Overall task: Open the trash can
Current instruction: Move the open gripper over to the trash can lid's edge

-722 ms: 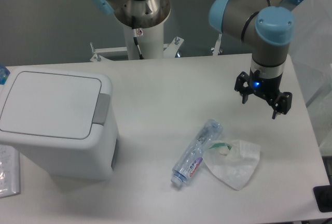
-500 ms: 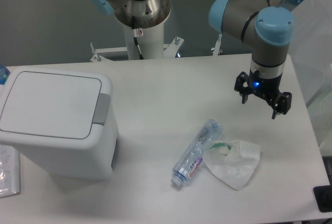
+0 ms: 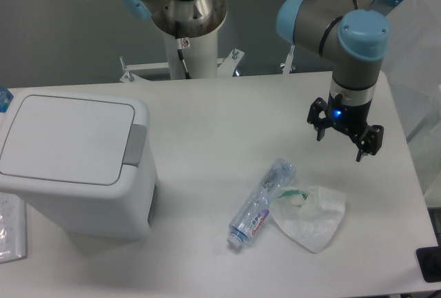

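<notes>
The trash can [image 3: 76,160] is a large white bin at the left of the table, its flat lid [image 3: 65,138] lying shut and a grey push-button tab [image 3: 135,145] on the lid's right edge. My gripper [image 3: 339,145] hangs over the right side of the table, far from the can, pointing down. Its two dark fingers stand apart, open, with nothing between them.
A crushed clear plastic bottle [image 3: 260,201] lies in the middle of the table. Beside it on the right is a crumpled clear plastic bag [image 3: 311,216]. A clear packet [image 3: 10,225] lies at the left edge, below the can. The arm's base column [image 3: 185,29] stands behind the table.
The gripper has shifted slightly to the left and toward the table centre. Nothing else has moved.
</notes>
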Robot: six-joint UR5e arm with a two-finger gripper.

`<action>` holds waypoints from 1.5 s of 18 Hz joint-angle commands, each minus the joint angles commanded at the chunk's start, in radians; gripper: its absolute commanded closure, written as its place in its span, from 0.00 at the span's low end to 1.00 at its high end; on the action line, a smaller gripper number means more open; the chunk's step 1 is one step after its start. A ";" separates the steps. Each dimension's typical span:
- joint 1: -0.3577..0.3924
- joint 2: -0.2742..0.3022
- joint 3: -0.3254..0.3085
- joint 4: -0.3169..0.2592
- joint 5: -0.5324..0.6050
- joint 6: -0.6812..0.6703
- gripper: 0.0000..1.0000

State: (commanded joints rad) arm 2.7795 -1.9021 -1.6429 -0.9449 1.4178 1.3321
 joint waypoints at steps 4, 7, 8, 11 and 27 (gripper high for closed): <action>-0.005 0.002 0.014 0.000 -0.046 -0.175 0.00; -0.014 0.002 0.032 0.000 -0.066 -0.292 0.00; -0.014 0.000 0.043 0.000 -0.085 -0.327 0.00; -0.031 -0.005 0.071 0.000 -0.201 -0.454 0.00; -0.155 0.095 0.046 -0.003 -0.606 -0.835 0.00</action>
State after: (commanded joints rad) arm 2.6247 -1.8072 -1.5969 -0.9480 0.8116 0.4972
